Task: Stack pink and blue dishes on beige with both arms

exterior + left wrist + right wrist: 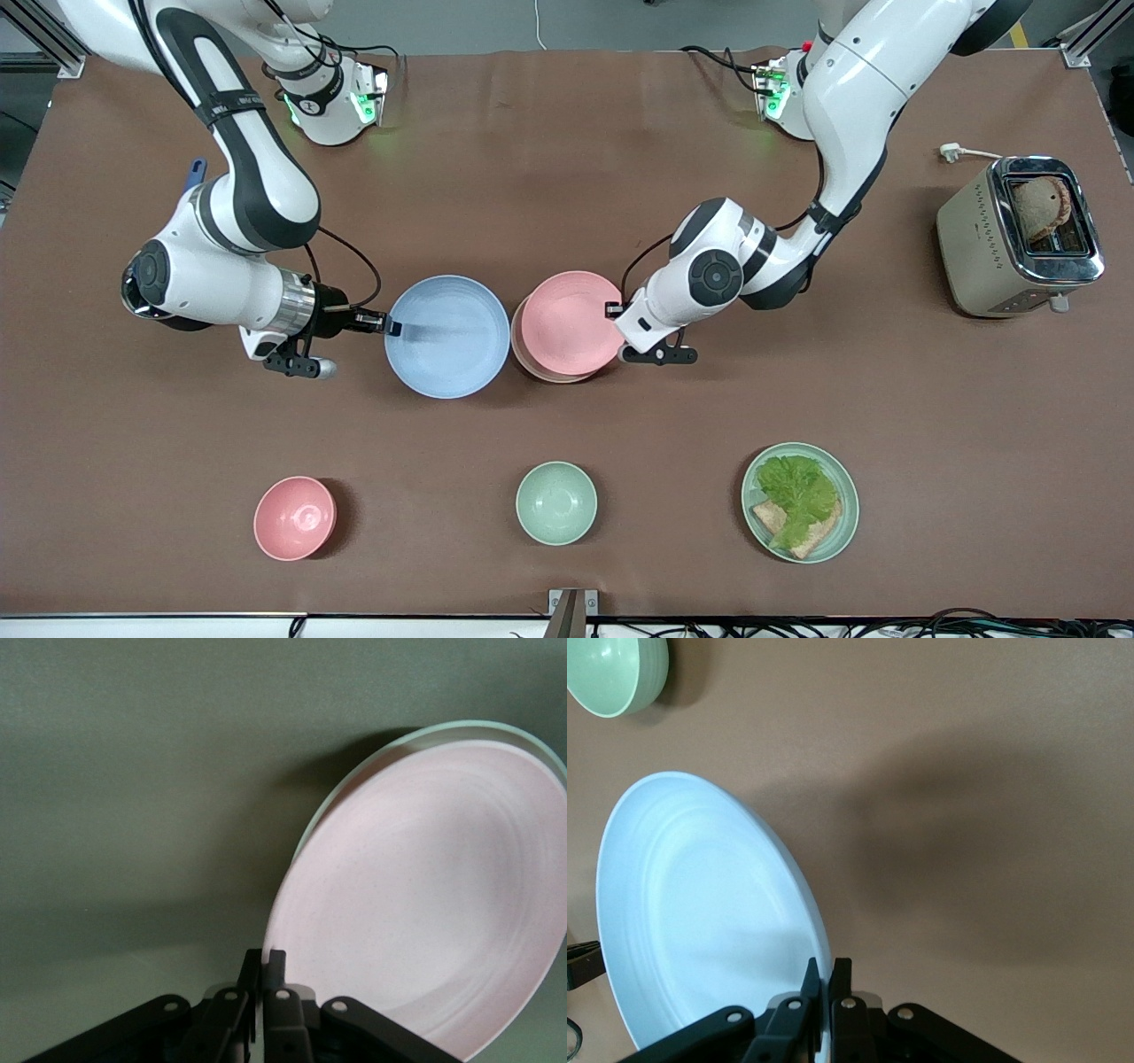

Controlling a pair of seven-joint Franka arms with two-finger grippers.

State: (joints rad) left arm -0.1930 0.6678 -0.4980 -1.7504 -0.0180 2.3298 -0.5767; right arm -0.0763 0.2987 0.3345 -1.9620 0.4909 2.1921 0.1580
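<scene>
My right gripper (pixel 391 327) is shut on the rim of the pastel blue plate (pixel 447 347) and holds it tilted above the table's middle. In the right wrist view the fingers (pixel 842 970) pinch the blue plate's (pixel 700 912) edge. My left gripper (pixel 612 311) is shut on the rim of the pink plate (pixel 571 323), which sits over the beige plate (pixel 524 359). Only a sliver of beige shows beneath it. In the left wrist view my left gripper (pixel 264 958) clamps the pink plate (pixel 425 895), with a pale rim (pixel 443 728) showing under it. Whether pink rests on beige I cannot tell.
A toaster (pixel 1019 235) with bread in it stands toward the left arm's end. Nearer the front camera lie a small pink bowl (pixel 295 517), a mint-green bowl (pixel 555 502), also (pixel 611 673), and a mint-green plate (pixel 850 496) with lettuce and bread.
</scene>
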